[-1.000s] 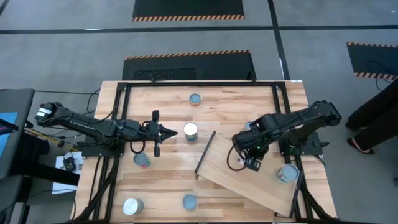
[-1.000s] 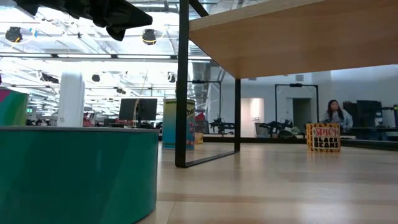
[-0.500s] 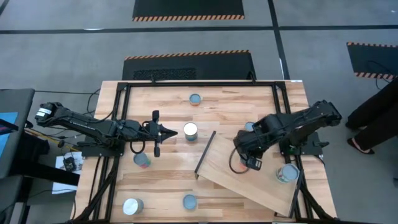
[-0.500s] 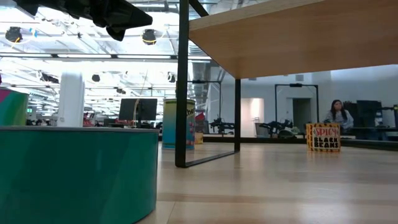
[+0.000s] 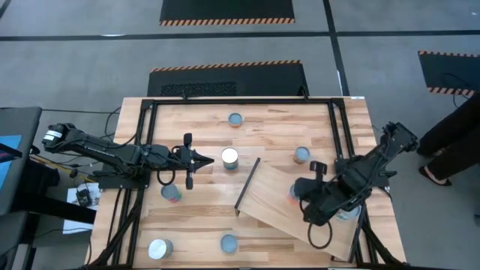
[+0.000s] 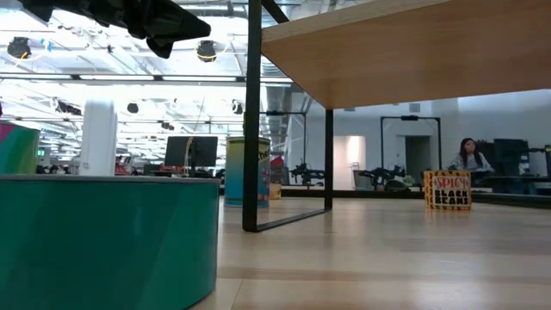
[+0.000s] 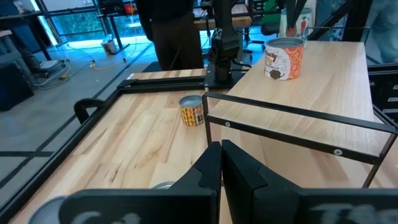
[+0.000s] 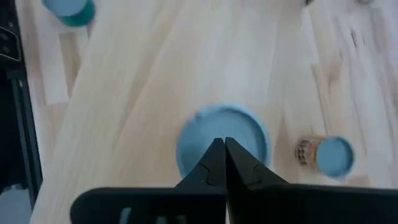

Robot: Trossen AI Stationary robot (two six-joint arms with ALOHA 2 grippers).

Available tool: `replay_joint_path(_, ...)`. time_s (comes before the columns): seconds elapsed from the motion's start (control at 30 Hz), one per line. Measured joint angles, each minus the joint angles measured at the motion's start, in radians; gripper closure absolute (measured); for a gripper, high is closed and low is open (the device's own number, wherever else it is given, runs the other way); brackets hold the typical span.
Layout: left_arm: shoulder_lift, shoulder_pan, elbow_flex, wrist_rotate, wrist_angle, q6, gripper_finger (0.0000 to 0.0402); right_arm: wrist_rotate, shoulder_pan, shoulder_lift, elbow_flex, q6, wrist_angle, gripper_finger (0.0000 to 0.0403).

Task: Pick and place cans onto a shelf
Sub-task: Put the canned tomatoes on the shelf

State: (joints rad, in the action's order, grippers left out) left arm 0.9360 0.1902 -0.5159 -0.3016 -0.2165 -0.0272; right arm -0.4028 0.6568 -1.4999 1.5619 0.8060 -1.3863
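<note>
Hovering over the lower right part of the high view, the right tool [image 5: 321,219] is clenched with nothing between its fingers; in its wrist view the two dark fingers [image 8: 219,163] meet in a point above a blue-topped can [image 8: 222,142]. That can sits on the pale shelf [image 5: 277,201], which lies tilted across the right half of the bench [image 5: 202,225], its dark edge toward the middle. In the high view the same can [image 5: 296,193] peeks out just left of the right arm, and another can [image 5: 346,211] shows at the arm's right side, near the shelf's right edge.

The left tool [image 5: 187,160] waits at middle left, also clenched and empty, its fingers [image 7: 219,169] pressed together. Just right of it stands a white-topped can [image 5: 229,157]. More cans are spread over the bench: one at upper centre [image 5: 235,119], one right of centre above the shelf [image 5: 301,154], one below the left tool [image 5: 172,193], one at lower left [image 5: 160,248] and one at lower centre [image 5: 229,243].
</note>
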Motion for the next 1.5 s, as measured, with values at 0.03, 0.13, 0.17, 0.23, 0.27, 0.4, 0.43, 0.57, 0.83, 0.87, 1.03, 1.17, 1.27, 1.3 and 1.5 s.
replay_joint_path(0.03, 0.0, 0.0, 0.0, 0.0, 0.0, 0.006, 0.04, 0.0, 0.001, 0.006, -0.013, 0.015, 0.0, 0.0397)
replay_joint_path(0.13, 0.0, 0.0, 0.0, 0.0, 0.0, 0.009, 0.04, -0.007, -0.006, 0.013, -0.051, 0.035, 0.011, 0.0398)
replay_joint_path(0.17, 0.0, 0.0, 0.0, 0.0, 0.0, 0.009, 0.04, -0.004, -0.013, 0.013, -0.06, 0.035, 0.016, 0.0398)
replay_joint_path(0.23, 0.0, 0.0, 0.0, 0.0, -0.001, 0.009, 0.04, -0.001, -0.025, 0.013, -0.07, 0.027, 0.036, 0.0397)
replay_joint_path(0.27, 0.0, 0.0, 0.0, 0.0, -0.002, 0.009, 0.04, 0.002, -0.032, 0.014, -0.076, 0.011, 0.057, 0.0398)
replay_joint_path(0.4, 0.0, 0.0, 0.0, 0.0, -0.002, 0.005, 0.04, 0.032, -0.056, 0.015, -0.094, -0.028, 0.108, 0.0399)
replay_joint_path(0.43, 0.0, 0.0, 0.0, 0.0, -0.002, 0.005, 0.04, 0.041, -0.06, 0.014, -0.097, -0.028, 0.105, 0.0399)
replay_joint_path(0.57, 0.0, 0.0, 0.0, 0.0, -0.001, 0.005, 0.04, 0.09, -0.065, 0.014, -0.114, -0.027, 0.104, 0.0397)
replay_joint_path(0.83, 0.0, 0.0, 0.0, 0.0, 0.0, 0.005, 0.04, 0.144, -0.065, 0.016, -0.121, -0.004, 0.099, 0.0396)
replay_joint_path(0.87, 0.0, 0.0, 0.0, 0.0, 0.0, 0.005, 0.04, 0.153, -0.064, 0.016, -0.121, 0.0, 0.092, 0.0395)
replay_joint_path(1.03, 0.0, 0.0, 0.0, 0.0, 0.0, 0.005, 0.04, 0.201, -0.053, 0.018, -0.12, 0.007, 0.054, 0.0398)
replay_joint_path(1.17, 0.0, 0.0, 0.0, 0.0, 0.0, 0.005, 0.04, 0.241, -0.04, 0.028, -0.12, 0.033, 0.039, 0.0396)
replay_joint_path(1.27, 0.0, 0.0, 0.0, 0.0, 0.0, 0.005, 0.04, 0.253, -0.026, 0.04, -0.122, 0.062, 0.009, 0.0396)
replay_joint_path(1.3, 0.0, 0.0, 0.0, 0.0, 0.0, 0.005, 0.04, 0.259, -0.02, 0.045, -0.123, 0.073, -0.004, 0.0397)
replay_joint_path(1.5, 0.0, 0.0, 0.0, 0.0, 0.0, 0.005, 0.04, 0.263, 0.006, 0.066, -0.125, 0.122, -0.053, 0.0397)
